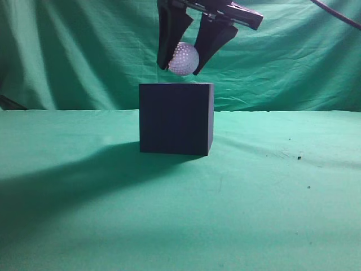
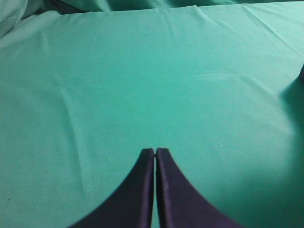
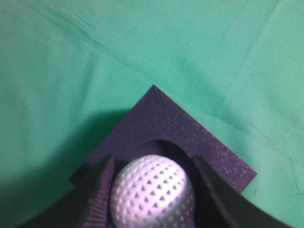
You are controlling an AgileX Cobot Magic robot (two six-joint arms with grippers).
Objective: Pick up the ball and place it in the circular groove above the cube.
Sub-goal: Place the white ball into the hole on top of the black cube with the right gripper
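The white dimpled ball [image 1: 184, 58] is held between the black fingers of my right gripper [image 1: 180, 70], a little above the top of the dark cube [image 1: 176, 118]. In the right wrist view the ball [image 3: 152, 192] hangs over the circular groove [image 3: 175, 149] in the cube's top face [image 3: 190, 130], with my right gripper [image 3: 151, 164] shut on it. My left gripper [image 2: 155, 151] is shut and empty over bare green cloth; it does not show in the exterior view.
Green cloth [image 1: 271, 192] covers the table and hangs as a backdrop. A dark cable [image 1: 338, 16] runs at the upper right. A few dark specks [image 1: 299, 158] lie on the cloth at the right.
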